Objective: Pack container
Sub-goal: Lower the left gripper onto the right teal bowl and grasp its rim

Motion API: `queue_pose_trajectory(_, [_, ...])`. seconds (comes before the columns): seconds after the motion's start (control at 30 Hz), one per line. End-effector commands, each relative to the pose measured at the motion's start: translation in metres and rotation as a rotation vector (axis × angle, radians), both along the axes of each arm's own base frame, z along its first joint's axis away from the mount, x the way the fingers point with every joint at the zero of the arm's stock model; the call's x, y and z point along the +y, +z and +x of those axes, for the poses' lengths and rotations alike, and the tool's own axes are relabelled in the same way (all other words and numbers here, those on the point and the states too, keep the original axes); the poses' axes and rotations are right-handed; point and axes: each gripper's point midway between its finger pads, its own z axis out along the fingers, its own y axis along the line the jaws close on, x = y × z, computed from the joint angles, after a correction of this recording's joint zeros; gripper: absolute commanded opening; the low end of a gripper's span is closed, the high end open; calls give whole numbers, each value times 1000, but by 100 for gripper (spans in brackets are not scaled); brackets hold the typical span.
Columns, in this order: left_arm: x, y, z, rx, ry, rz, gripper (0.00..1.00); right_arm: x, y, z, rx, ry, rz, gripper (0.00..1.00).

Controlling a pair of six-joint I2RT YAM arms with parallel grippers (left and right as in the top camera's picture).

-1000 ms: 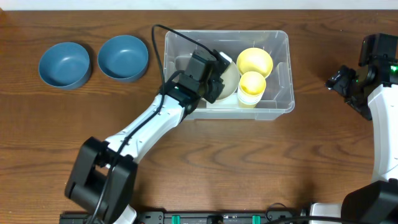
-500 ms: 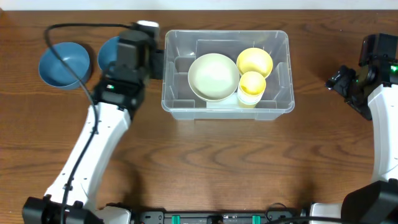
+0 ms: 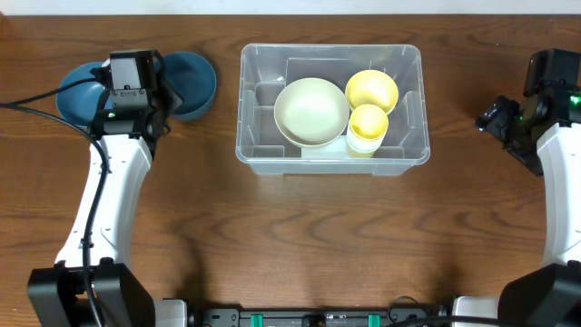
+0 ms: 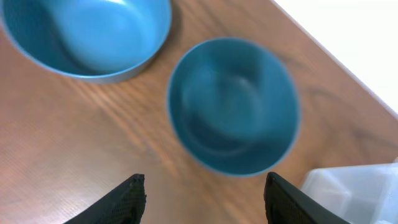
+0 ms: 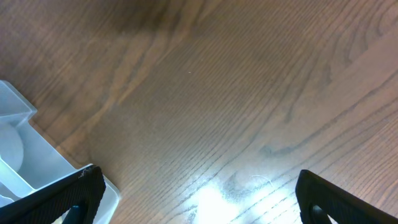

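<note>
Overhead, clear ribbed container, round blue bowls, left end effector and right end effector agape

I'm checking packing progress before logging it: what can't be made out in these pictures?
Overhead: the left arm covers part of the left blue bowl and the right blue bowl.
Left wrist: the right blue bowl is blurred; the left one is cut off by the top edge; the container shows only a corner.
Right wrist: the container is cut off at the left edge.

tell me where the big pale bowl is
Overhead view: the pale bowl sits inside the container, left of the yellow bowl and yellow cup.
</note>
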Motion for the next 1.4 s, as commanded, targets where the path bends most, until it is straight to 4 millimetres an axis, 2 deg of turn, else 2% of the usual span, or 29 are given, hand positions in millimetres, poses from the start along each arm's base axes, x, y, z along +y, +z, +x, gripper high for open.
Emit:
queue_pose_trajectory(0.0, [-4, 4, 10, -55, 60, -89, 62, -4, 3, 1, -11, -21, -6, 99])
queue_pose_trajectory(0.17, [-3, -5, 27, -113, 177, -198, 67, -4, 3, 1, -11, -21, -6, 99])
queue_pose_trajectory(0.33, [-2, -36, 34, -87, 324, -318, 67, -4, 3, 1, -11, -21, -6, 99])
queue_pose_trajectory(0.47, [-3, -60, 39, -49, 337, -324, 67, -4, 3, 1, -11, -21, -6, 99])
queue_pose_trajectory(0.7, [-2, -86, 39, 9, 346, -318, 67, -5, 3, 1, -11, -22, -6, 99])
queue_pose_trajectory(1.1, [-7, -100, 25, 87, 358, -338, 67, -4, 3, 1, -10, -21, -5, 99])
queue_pose_trajectory(1.27, [-5, -107, 26, 96, 366, -339, 67, -4, 3, 1, -11, -21, -6, 99])
queue_pose_trajectory(1.37, [-5, -118, 29, 105, 369, -340, 68, -4, 3, 1, -11, -21, -6, 99])
